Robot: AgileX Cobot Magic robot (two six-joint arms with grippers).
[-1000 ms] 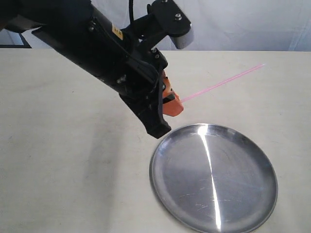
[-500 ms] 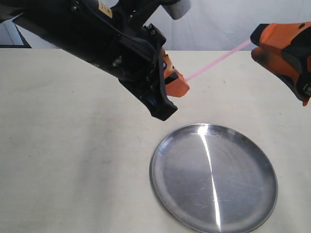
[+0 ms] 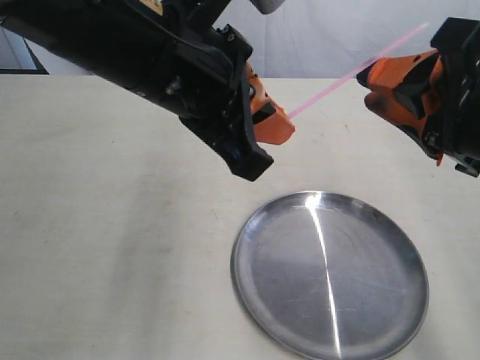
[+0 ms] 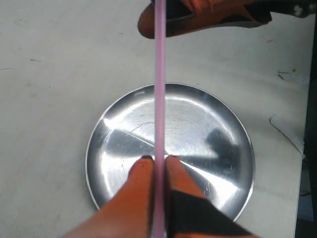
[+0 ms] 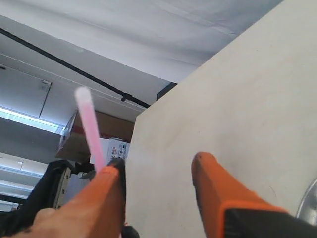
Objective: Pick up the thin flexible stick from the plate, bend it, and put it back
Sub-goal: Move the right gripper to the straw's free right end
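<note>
Two grippers meet over the counter (image 3: 112, 225), and one pink rod spans the air between them. The left gripper (image 3: 279, 127) is clenched on the thin flexible stick (image 3: 337, 82). In the left wrist view its orange fingers (image 4: 141, 183) press together with the stick (image 4: 160, 74) pinched in the slit between them.

From that grip the stick runs straight, with no bend in it. Its long axis slants upward and away, toward the counter's far right corner, and its free tip shows against the white backdrop beyond the far edge. It is clear of the counter along its whole length and touches nothing below.

The right gripper (image 3: 369, 86) hangs at the stick's upper part with its jaws partly open. In the right wrist view the stick (image 5: 89, 124) passes right beside one orange finger (image 5: 106, 193), while the other finger (image 5: 213, 188) stands well apart. Whether the stick touches that near finger cannot be told.

The plate (image 3: 251, 289) lies flat on the counter toward the near right corner, below the stick's line and nearer the front edge.
</note>
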